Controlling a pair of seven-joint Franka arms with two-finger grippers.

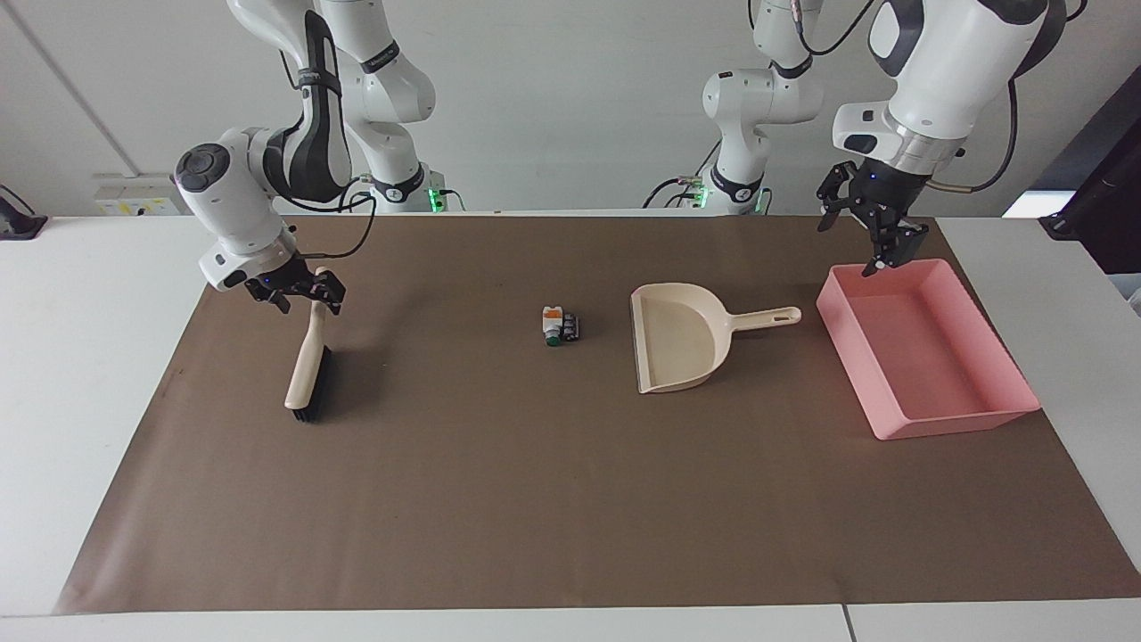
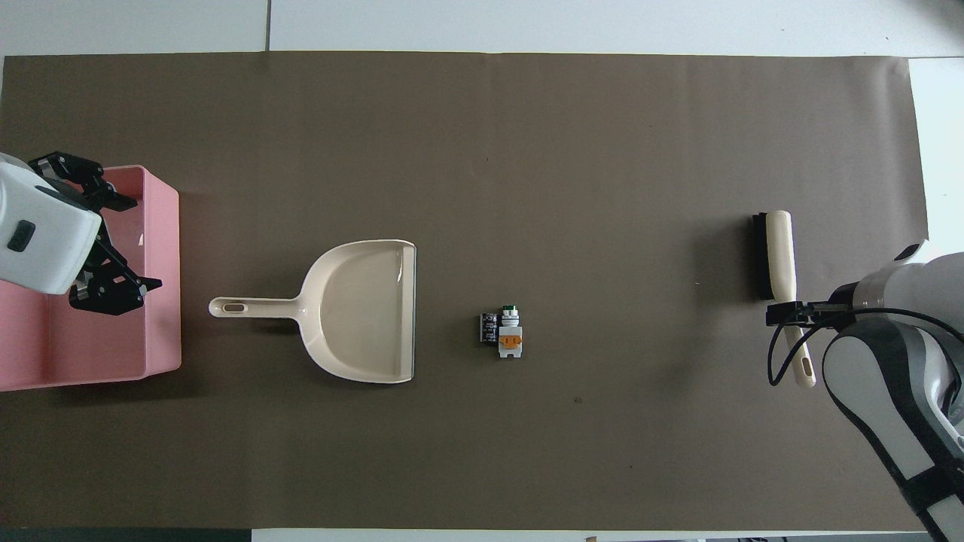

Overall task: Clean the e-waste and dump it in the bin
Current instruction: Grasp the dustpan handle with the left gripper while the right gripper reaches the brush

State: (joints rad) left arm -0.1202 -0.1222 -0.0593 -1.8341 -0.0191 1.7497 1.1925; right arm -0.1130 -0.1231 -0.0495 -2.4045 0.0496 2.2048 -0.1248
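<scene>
Right gripper (image 1: 300, 290) at brush (image 1: 307, 370) handle, fingers spread, grip unclear. Left gripper (image 1: 867, 234) splayed open above bin (image 1: 945, 419). E-waste (image 1: 558, 325) on mat (image 1: 535, 499) between brush and dustpan (image 1: 677, 343).

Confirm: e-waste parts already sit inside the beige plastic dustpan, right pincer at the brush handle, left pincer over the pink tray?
Not quite. The e-waste, small white, orange, green and black parts, lies on the brown mat beside the beige plastic dustpan, not in it; the overhead view shows this. The rest holds: right pincer at the beige brush handle, left pincer over the shallow pink plastic tray.
</scene>
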